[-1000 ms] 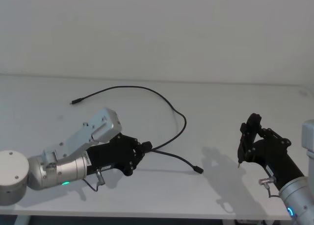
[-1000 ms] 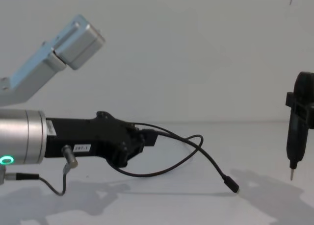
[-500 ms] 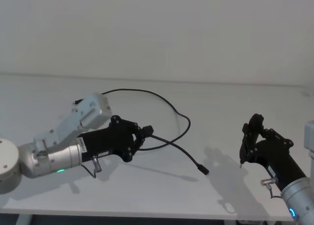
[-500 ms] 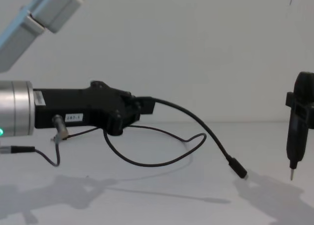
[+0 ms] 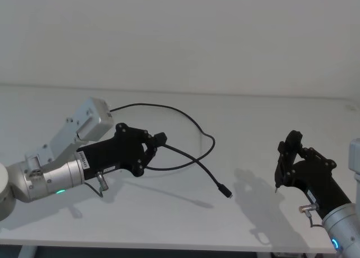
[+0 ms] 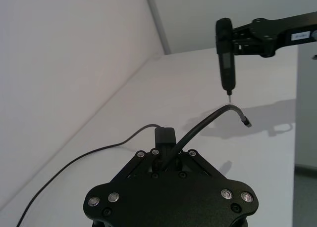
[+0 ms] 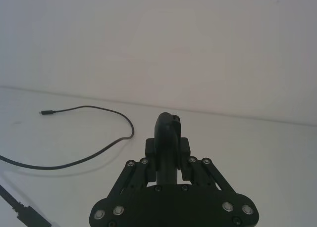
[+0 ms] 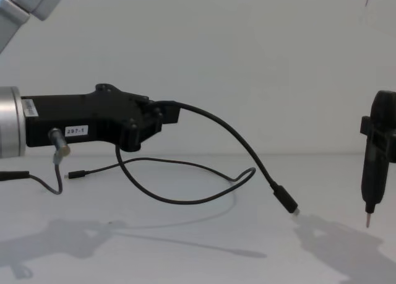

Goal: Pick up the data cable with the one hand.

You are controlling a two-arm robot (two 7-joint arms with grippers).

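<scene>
Found the left hand (image 5: 160, 139) up off the white surface (image 5: 169, 224), at the left of the head view, fingers closed tight on the black data cable (image 5: 169, 107) with no gap visible between them. Confirmed the same grip in the left wrist view, where the cable passes out between the fingertips (image 6: 165, 136). Noted, in the chest view, one stretch of cable running from the hand in a downward arc toward the right and ending in a plug (image 8: 285, 201) that hangs clear of the surface, its shadow lying below it and to the left. Noted a second stretch dropping from the hand into a wide loop that rests on the surface and leads back to a small far plug (image 8: 74, 174) lying on the surface at the left. Recorded the right hand (image 5: 279, 173) parked at the right, well apart from the cable, above the surface with a pointed metal tip (image 8: 369, 221) aimed down.
</scene>
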